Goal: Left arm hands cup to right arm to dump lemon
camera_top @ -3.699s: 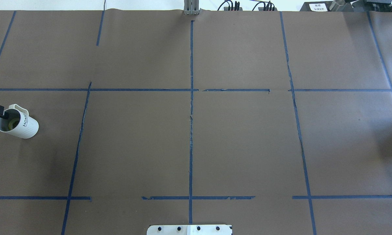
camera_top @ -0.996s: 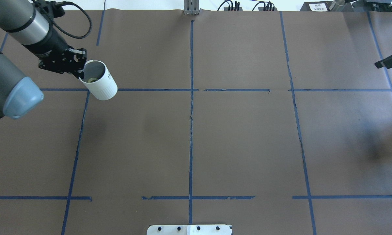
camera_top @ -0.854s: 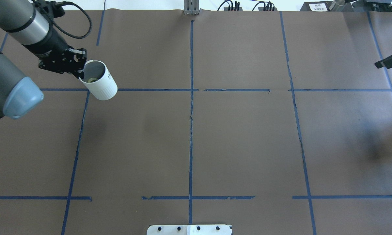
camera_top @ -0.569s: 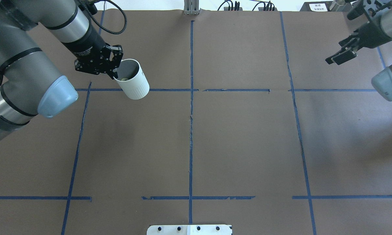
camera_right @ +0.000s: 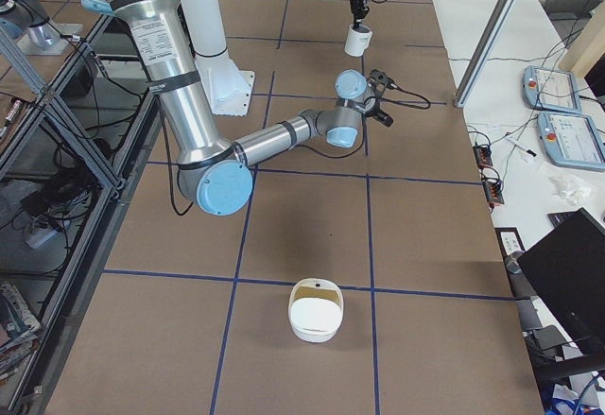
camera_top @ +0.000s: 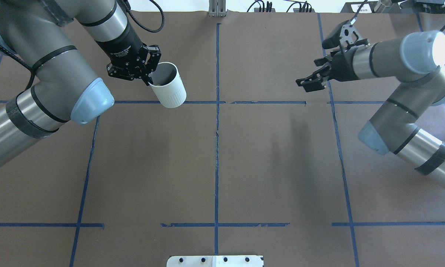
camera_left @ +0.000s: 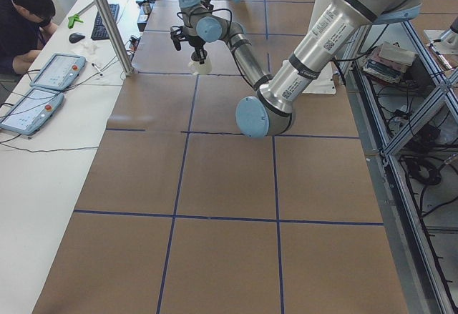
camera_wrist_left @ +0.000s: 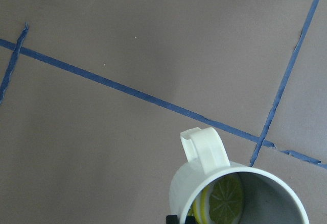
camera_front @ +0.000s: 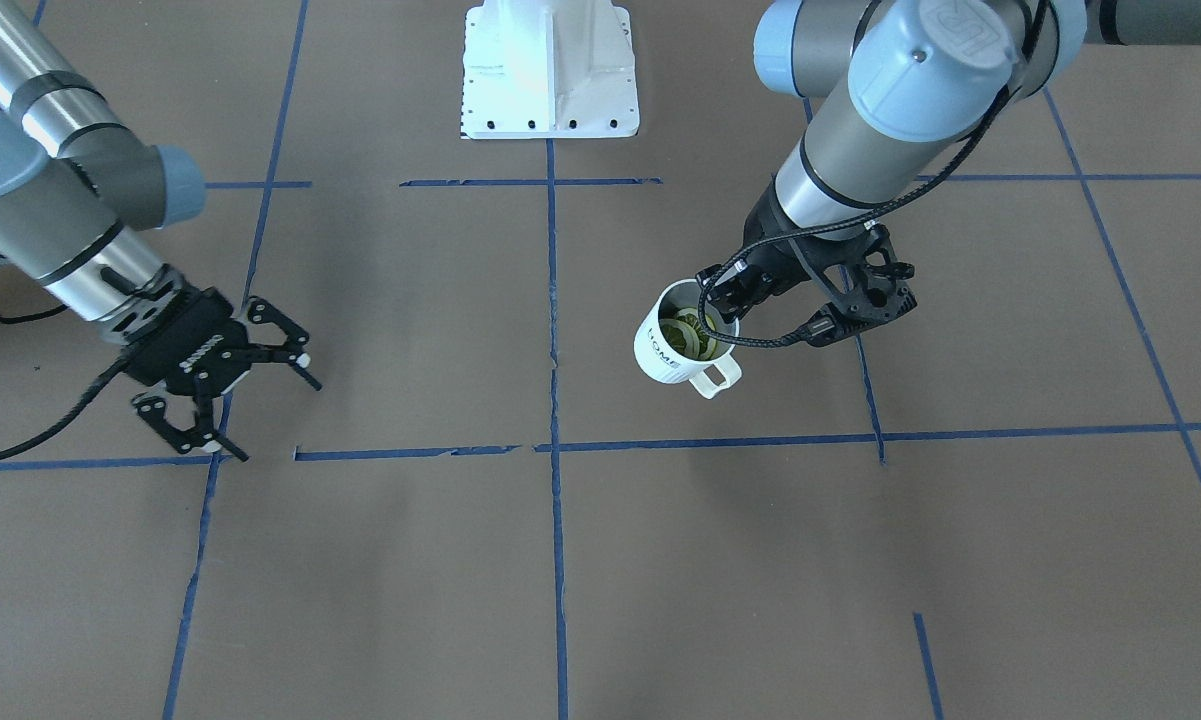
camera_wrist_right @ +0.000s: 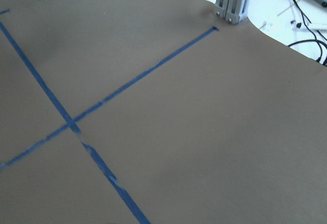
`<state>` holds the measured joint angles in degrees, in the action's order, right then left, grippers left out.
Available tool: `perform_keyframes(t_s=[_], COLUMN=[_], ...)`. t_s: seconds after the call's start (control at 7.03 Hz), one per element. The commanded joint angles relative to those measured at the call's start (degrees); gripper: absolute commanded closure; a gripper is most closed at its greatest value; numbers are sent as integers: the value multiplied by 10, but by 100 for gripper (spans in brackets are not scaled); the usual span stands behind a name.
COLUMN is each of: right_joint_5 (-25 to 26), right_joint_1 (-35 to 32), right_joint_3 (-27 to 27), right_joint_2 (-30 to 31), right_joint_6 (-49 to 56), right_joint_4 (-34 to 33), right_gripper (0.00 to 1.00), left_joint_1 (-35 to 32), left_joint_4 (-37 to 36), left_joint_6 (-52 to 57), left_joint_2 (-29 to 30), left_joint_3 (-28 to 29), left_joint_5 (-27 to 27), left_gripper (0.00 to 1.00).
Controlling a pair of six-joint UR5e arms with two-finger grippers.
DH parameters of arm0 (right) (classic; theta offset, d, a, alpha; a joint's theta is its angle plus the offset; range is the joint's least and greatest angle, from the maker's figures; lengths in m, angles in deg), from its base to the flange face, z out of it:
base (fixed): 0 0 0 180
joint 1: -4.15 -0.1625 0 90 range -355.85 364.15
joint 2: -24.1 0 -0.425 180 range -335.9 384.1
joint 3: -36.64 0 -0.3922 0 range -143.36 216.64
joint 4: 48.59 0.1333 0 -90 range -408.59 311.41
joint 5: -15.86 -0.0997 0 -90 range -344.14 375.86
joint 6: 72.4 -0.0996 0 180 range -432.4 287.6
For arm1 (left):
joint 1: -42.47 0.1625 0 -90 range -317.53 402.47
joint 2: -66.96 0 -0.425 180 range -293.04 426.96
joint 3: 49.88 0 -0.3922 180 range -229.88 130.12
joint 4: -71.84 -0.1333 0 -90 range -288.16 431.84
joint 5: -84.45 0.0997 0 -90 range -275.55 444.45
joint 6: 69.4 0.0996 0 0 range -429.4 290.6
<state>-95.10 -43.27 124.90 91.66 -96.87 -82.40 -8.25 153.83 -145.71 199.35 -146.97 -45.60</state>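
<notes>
The silver left arm's black open-frame gripper (camera_front: 717, 302) is clamped on the rim of the small white ribbed mug (camera_front: 663, 348), lifted off the brown paper-covered table (camera_front: 560, 560) at ten o'clock of centre in the overhead view; a yellow-green lemon slice (camera_front: 695, 335) lies inside; the right arm's black gripper (camera_front: 278, 420) hangs spread wide at two o'clock, well apart, with the blue tape centre line (camera_front: 552, 300) between them.

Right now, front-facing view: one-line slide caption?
Left hand grips the cup by its rim, lemon inside; right hand open, well apart.

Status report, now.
Left hand shut on cup rim, cup aloft. Lemon inside. Right hand open, well apart. Cream bowl far off, right end.
</notes>
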Motion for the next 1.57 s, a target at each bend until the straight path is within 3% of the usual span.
perform_keyframes(t_s=[0.0,0.14,0.57,1.42], right_joint_5=[147,230,334,355], right_joint_1=[106,155,223,239], right_joint_3=[9,14,16,15], right_joint_2=[-53,-81,-116,-121], right_joint_6=[-42,-43,-43,-44], right_joint_4=[19,15,14,18], right_gripper=[1,1,1,1], left_joint_1=[2,3,11,52], left_joint_4=[1,3,4,30], left_joint_6=[-3,-3,-8,-65], left_joint_2=[18,21,30,42], left_joint_3=[21,23,23,16], left_joint_5=[1,1,-1,-1], left_gripper=[100,100,100,100])
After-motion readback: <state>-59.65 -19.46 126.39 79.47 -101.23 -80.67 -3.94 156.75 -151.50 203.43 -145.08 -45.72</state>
